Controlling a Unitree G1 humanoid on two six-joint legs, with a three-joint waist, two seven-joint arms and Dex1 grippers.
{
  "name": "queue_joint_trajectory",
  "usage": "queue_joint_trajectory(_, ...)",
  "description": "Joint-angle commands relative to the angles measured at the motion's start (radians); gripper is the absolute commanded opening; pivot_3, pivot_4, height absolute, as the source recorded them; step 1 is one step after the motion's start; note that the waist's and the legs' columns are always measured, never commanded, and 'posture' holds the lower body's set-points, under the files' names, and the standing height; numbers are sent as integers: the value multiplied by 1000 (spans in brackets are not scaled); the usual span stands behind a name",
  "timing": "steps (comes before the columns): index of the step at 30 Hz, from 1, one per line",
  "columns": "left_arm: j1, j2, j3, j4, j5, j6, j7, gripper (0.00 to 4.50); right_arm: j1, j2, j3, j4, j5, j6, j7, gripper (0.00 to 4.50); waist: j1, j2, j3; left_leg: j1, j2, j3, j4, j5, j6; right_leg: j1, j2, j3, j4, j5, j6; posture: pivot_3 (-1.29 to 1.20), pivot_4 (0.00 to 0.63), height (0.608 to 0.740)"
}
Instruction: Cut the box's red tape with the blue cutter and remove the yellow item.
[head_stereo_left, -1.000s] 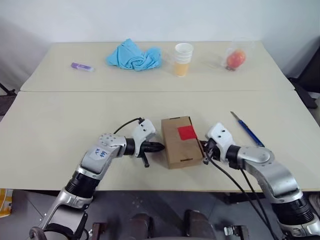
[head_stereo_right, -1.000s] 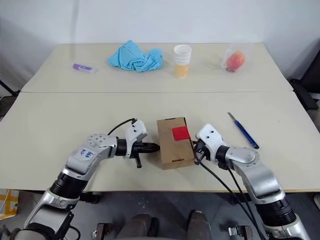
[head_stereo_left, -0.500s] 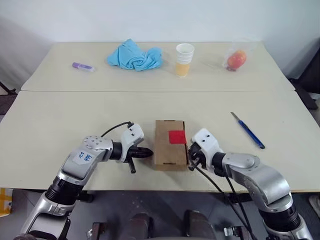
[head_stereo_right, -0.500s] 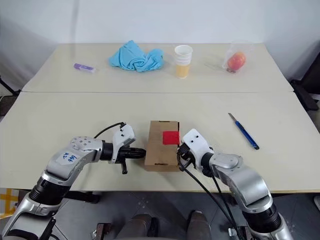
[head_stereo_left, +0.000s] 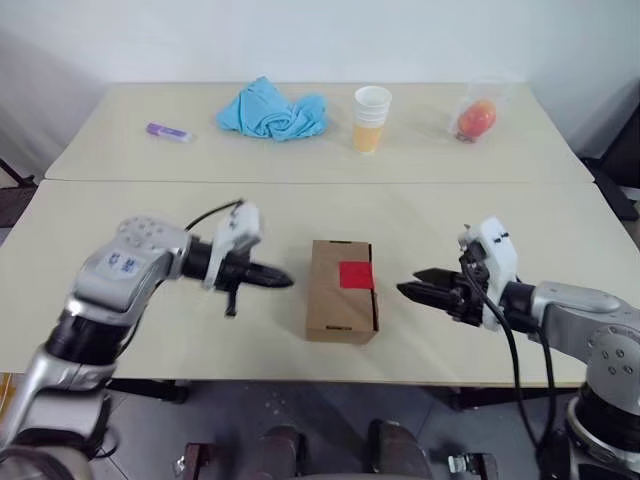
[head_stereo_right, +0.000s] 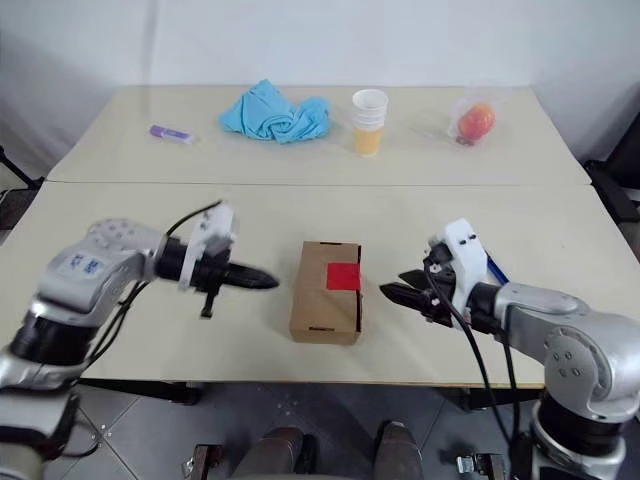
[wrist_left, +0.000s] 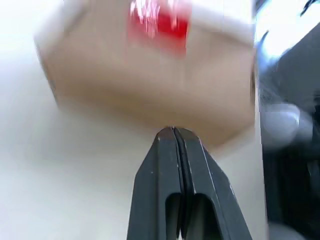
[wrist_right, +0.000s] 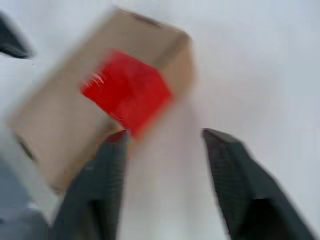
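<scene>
The brown box (head_stereo_left: 338, 310) lies near the table's front edge, flaps closed, with the red tape (head_stereo_left: 355, 275) square on its top. My left gripper (head_stereo_left: 283, 281) hovers left of the box, shut and empty, its tip aimed at the box's side (wrist_left: 150, 85). My right gripper (head_stereo_left: 412, 284) hovers right of the box with its fingers (wrist_right: 116, 150) spread open and nothing between them. A short stretch of the blue cutter (head_stereo_right: 491, 268) shows behind my right wrist. The yellow item is out of view.
Along the far table stand a purple stick (head_stereo_left: 166, 131), a crumpled blue cloth (head_stereo_left: 272, 110), a white cup with orange filling (head_stereo_left: 370, 118) and a reddish fruit in clear plastic (head_stereo_left: 473, 118). A seam (head_stereo_left: 300, 182) joins the two tables.
The box was nudged left and squared up between both grippers. Both hands then rose and drew back from its sides. The right gripper opened.
</scene>
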Motion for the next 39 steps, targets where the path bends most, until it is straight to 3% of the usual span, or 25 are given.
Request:
queue_joint_trajectory(1, -30, -49, -35, 39, 45, -58, 36, 0, -34, 29, -3, 26, 66, 5, -115, 3852, -4, 0, 0, 0, -1, 0, -1, 0, 0, 0, 0, 0, 0, 0, 0, 0, 150, 740)
queue_joint_trajectory(3, -37, -66, -77, 58, 90, -91, 48, 0, -44, 42, 18, 41, 79, 5, -160, 4468, -11, 0, 0, 0, -2, 0, -3, 0, 0, -1, 0, 0, 0, 0, 0, 0, 150, 740)
queue_joint_trajectory(11, -30, -81, -148, 69, 165, -114, 53, 0, -70, 56, 84, 87, 60, 5, -235, 4468, -24, 0, 0, 1, -2, 0, -4, 0, 0, -1, 0, 0, 0, 0, 0, 0, 150, 740)
queue_joint_trajectory(16, -21, -84, -154, 61, 169, -108, 56, 0, -79, 99, 102, 110, 46, 5, -250, 4468, -24, 0, 0, 1, -2, 0, -4, 0, 0, -1, 0, 1, 0, 0, 0, 0, 150, 740)
queue_joint_trajectory(24, -3, -74, -152, 36, 165, -100, 64, 0, -45, 81, 133, 134, -6, -15, -247, 4468, -24, 0, 0, 2, -2, 1, -4, 0, 0, -1, 0, 1, 0, 0, 0, 0, 150, 740)
queue_joint_trajectory(33, 21, -61, -151, 13, 166, -82, 71, 0, -8, 55, 58, 162, 5, 4, -203, 4468, -21, 0, 0, 7, -2, 1, -6, 0, 0, 4, 0, 2, 0, 0, 0, 0, 150, 740)
queue_joint_trajectory(39, 21, -59, -154, 12, 169, -80, 73, 0, -15, 78, 75, 167, 9, 5, -204, 4468, -20, 0, 0, 13, 0, 6, -13, 1, 0, 4, 0, 7, -1, 0, 0, 0, 150, 740)
